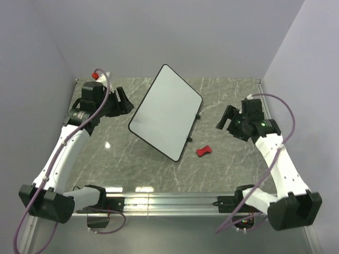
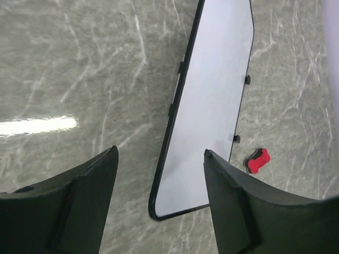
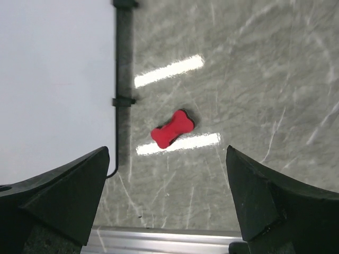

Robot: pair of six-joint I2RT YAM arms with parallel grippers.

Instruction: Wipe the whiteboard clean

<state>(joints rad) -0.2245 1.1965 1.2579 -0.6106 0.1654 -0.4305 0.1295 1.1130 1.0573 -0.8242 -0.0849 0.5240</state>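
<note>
The whiteboard (image 1: pixel 166 111) lies flat and turned at an angle in the middle of the marble table; its white face (image 2: pixel 212 100) shows no marks, and its black rim with small feet is visible (image 3: pixel 53 79). A small red bow-shaped eraser (image 1: pixel 203 151) lies on the table just right of the board's near corner (image 2: pixel 257 161) (image 3: pixel 172 128). My left gripper (image 1: pixel 123 101) hovers open to the left of the board, nothing between its fingers (image 2: pixel 159 153). My right gripper (image 1: pixel 225 119) hangs open to the right of the board, above and beyond the eraser (image 3: pixel 168 153), holding nothing.
A red-topped part (image 1: pixel 96 74) sits on my left arm's wrist. White walls close the table (image 1: pixel 222 100) on three sides. An aluminium rail (image 1: pixel 169 201) runs along the near edge between the arm bases.
</note>
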